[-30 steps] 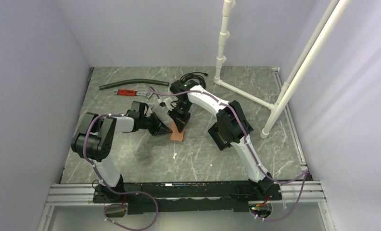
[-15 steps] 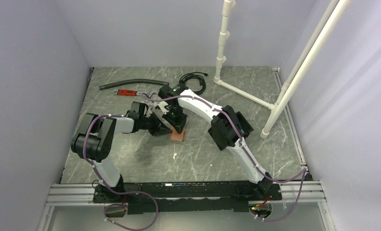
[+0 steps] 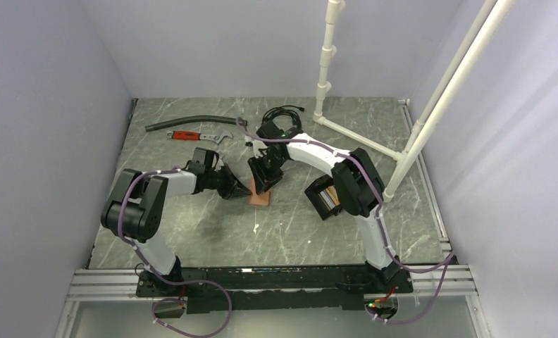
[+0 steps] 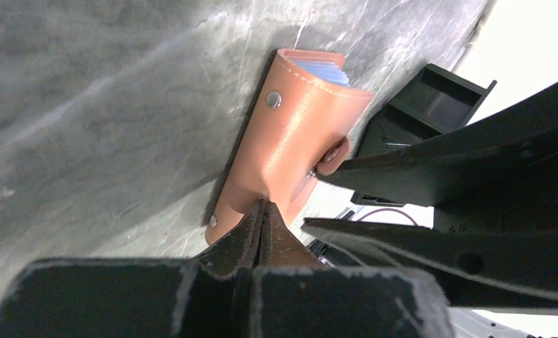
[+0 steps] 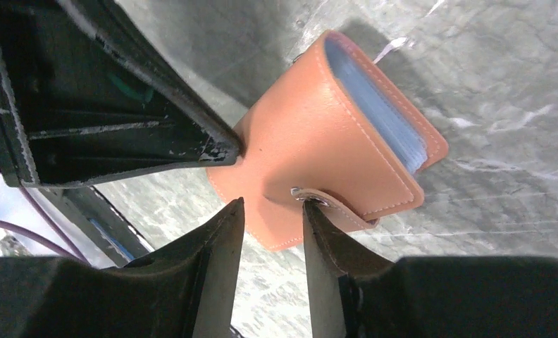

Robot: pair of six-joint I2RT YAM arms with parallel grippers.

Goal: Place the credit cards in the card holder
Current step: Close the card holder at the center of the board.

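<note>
Left wrist: left jaws pinch tan wallet (image 4: 290, 141).

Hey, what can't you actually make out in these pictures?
- Top view: the card holder is partly covered by the right arm; its contents are unclear.
- Top view: the wallet is half hidden under the left gripper and right gripper.
- Right wrist view: only bluish edges show in the wallet; cards or sleeves, and how many, cannot be told.
</note>
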